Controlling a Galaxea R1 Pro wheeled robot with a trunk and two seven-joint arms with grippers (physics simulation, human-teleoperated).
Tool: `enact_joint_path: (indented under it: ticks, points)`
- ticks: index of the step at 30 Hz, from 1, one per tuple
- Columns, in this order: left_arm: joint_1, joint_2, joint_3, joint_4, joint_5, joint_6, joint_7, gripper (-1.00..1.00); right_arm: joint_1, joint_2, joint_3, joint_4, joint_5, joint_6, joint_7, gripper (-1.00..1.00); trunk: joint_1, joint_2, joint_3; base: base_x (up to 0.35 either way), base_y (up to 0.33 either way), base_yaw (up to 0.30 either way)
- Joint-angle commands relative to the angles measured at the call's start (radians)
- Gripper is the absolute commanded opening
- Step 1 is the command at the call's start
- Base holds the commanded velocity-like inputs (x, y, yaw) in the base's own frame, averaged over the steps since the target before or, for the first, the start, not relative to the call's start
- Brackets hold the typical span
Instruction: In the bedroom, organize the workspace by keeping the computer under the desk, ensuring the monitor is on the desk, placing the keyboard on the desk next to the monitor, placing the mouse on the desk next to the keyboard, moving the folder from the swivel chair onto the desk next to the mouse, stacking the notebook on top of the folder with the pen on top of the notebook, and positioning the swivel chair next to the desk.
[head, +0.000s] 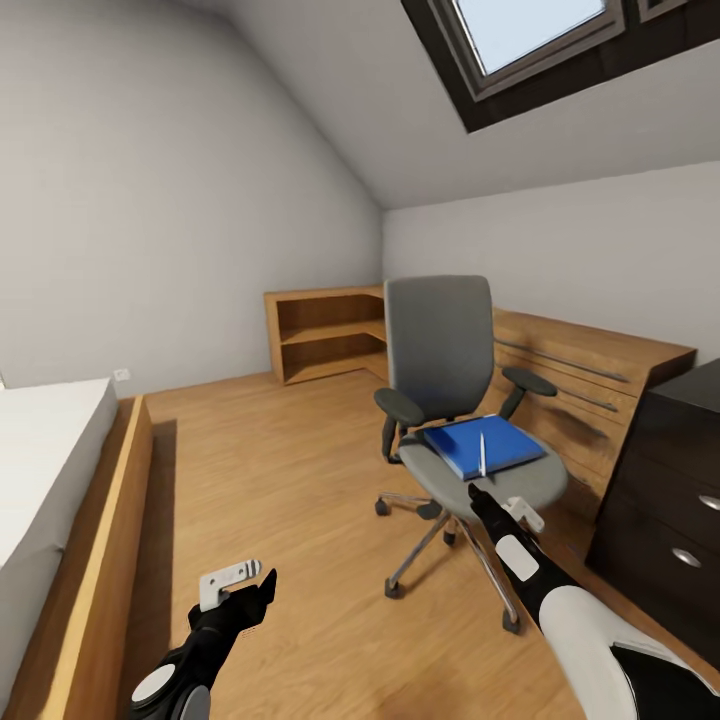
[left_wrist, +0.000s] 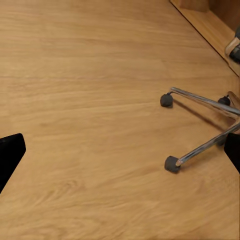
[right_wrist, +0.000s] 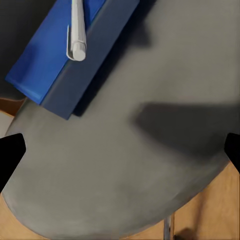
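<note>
I am working the folder step. The blue folder (head: 483, 446) is lying on the seat of the swivel chair (head: 440, 350), with the white pen (head: 482, 454) resting on top of it. I am holding my right gripper (head: 478, 497) over the seat's front edge, just short of the folder, its fingers spread wide and empty. My left gripper (head: 262, 583) is hanging low over the wooden floor (head: 290, 480) beside the chair's base, also open. Next I judge I need to reach forward and pinch the pen cleanly off the folder, without sliding both.
</note>
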Motion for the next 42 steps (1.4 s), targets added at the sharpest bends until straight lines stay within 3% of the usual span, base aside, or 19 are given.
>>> enact_joint_path:
  ticks: [1,22,42]
  points:
    - [0.000,0.000,-0.001,-0.002,0.011,0.003,0.009,1.00,-0.001,0.000,0.000,0.002,-0.011,-0.003,0.008,1.00,0.000,0.000,-0.001,0.309,0.000,0.001]
    - [0.000,0.000,-0.002,-0.002,0.011,0.003,0.009,1.00,-0.001,0.000,0.000,0.002,-0.010,-0.003,0.008,1.00,0.000,0.000,-0.001,0.262,0.000,0.000]
    - [0.000,-0.001,-0.003,0.000,0.010,0.003,0.009,1.00,-0.001,0.000,0.000,0.002,-0.009,-0.003,0.008,1.00,0.000,0.000,-0.001,0.040,0.000,0.000]
